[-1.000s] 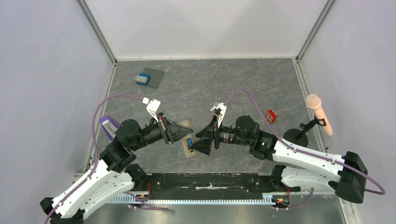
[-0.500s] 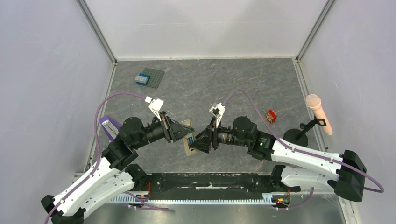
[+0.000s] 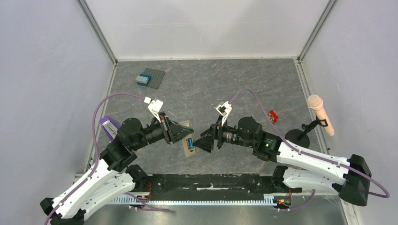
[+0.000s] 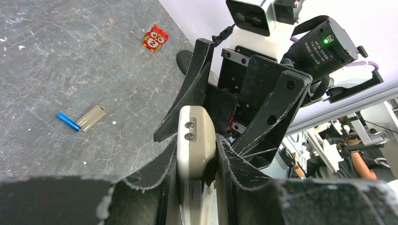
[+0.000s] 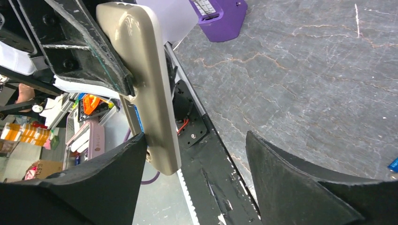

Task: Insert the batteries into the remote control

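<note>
Left gripper (image 4: 197, 152) was clamped tight on the slim off-white plastic remote control (image 4: 195, 124), one black finger pressed against each side. The handset was held in the air over the grey stone-patterned tabletop (image 3: 211, 89), near its front edge, between the two arms. From above, the remote's tan recess faced up, with a small blue cylindrical battery (image 3: 190, 142) showing in it. Right gripper (image 5: 195, 140) stood released, fingers spread wide and pinching nothing. The remote's free end hung just beside one finger; contact could not be told. A second blue battery (image 4: 68, 122) lay loose on the tabletop just beside a tan oblong cover piece (image 4: 91, 117), well apart from both grippers. A small red-and-white owl figure (image 4: 155, 37) lay farther out. A purple plastic block (image 5: 218, 14) sat by the left arm.
</note>
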